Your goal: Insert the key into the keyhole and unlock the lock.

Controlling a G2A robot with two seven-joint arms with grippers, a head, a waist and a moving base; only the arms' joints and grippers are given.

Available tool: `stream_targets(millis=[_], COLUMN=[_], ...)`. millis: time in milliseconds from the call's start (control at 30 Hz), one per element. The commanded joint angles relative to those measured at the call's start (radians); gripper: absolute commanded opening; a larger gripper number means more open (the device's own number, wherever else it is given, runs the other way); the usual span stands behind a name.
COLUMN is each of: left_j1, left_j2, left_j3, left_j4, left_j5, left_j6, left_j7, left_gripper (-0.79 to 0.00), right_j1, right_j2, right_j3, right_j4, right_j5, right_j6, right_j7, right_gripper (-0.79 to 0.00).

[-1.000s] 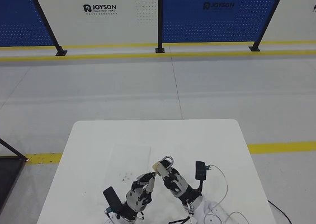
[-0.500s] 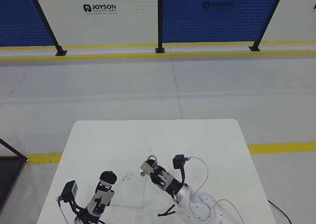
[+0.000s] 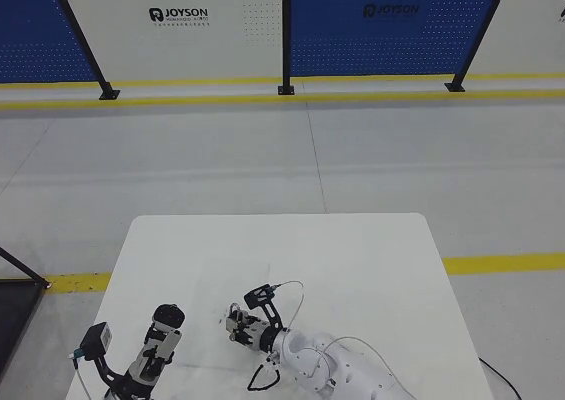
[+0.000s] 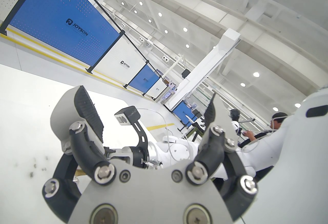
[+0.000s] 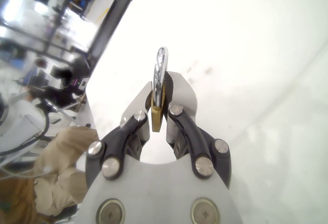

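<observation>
The right gripper (image 5: 160,90) has its jaws pressed on the padlock (image 5: 157,117). The brass body is toward the wrist and the silver shackle points out past the fingertips. It is over the table (image 3: 362,260), around the middle of its visible part. The left gripper (image 4: 146,97) is over the left part of the table, with its jaws spread wide.

The lock (image 5: 156,117) is brass-yellow with a silver shackle (image 5: 161,66), the table (image 3: 362,260) white, the panels (image 3: 382,35) blue
</observation>
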Motion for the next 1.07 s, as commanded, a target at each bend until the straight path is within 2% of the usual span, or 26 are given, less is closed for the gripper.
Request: stream_targets(millis=[0,267,533,633,733,800,1033], left_j1=[0.000,0.000,0.000,0.000,0.000,0.000,0.000], left_j2=[0.000,0.000,0.000,0.000,0.000,0.000,0.000], left_j3=[0.000,0.000,0.000,0.000,0.000,0.000,0.000], left_j4=[0.000,0.000,0.000,0.000,0.000,0.000,0.000], left_j5=[0.000,0.000,0.000,0.000,0.000,0.000,0.000], left_j6=[0.000,0.000,0.000,0.000,0.000,0.000,0.000], left_j7=[0.000,0.000,0.000,0.000,0.000,0.000,0.000], left_gripper=[0.000,0.000,0.000,0.000,0.000,0.000,0.000], right_j1=[0.005,-0.023,-0.152,-0.244,-0.362,-0.438,-0.450], right_j2=[-0.003,0.022,0.092,0.129,0.170,0.192,0.195], right_j3=[-0.006,0.008,0.123,0.206,0.303,0.361,0.370], right_j4=[0.005,-0.101,-0.379,-0.517,-0.645,-0.719,-0.725], right_j5=[-0.022,-0.221,-0.434,-0.496,-0.569,-0.614,-0.619], right_j6=[0.018,0.147,0.234,0.215,0.154,0.104,0.096], right_j7=[0.002,0.020,0.050,0.021,0.008,-0.040,-0.047], right_gripper=[0.000,0.000,0.000,0.000,0.000,0.000,-0.001])
